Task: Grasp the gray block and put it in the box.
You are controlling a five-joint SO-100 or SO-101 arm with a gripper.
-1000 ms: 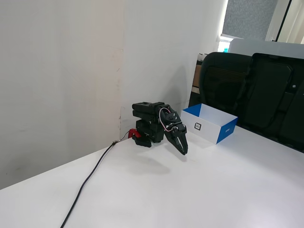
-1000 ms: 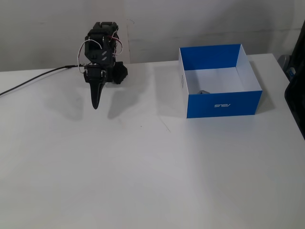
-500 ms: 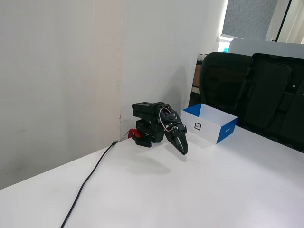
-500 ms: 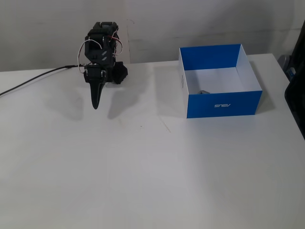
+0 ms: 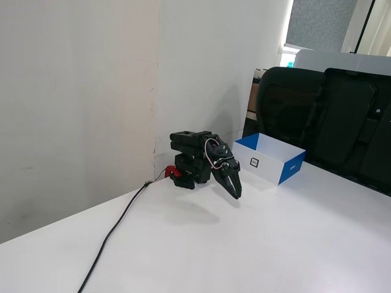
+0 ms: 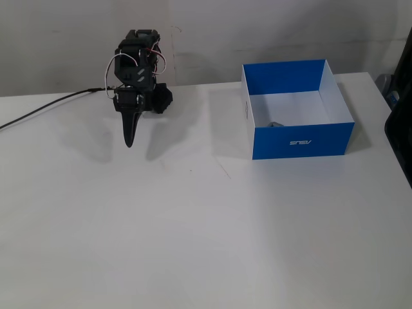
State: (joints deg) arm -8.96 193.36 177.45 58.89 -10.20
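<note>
— What is lying at the far left of the table (image 6: 193,244)?
— A black cable (image 6: 45,108) is running in toward the folded arm (image 6: 138,58).
— And the pincer?
— The gripper (image 6: 129,143) is hanging tip-down just above the tabletop, its fingers pressed together, gripping nothing.
— Where is the gray block sitting?
— Well to the right, the gray block (image 6: 275,123) is resting inside the box (image 6: 302,141), against its near blue wall.

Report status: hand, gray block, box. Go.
Hand shut, empty, folded at the arm base, pointing down. Gray block inside the box, against its near blue wall. Nothing between arm and box.
</note>
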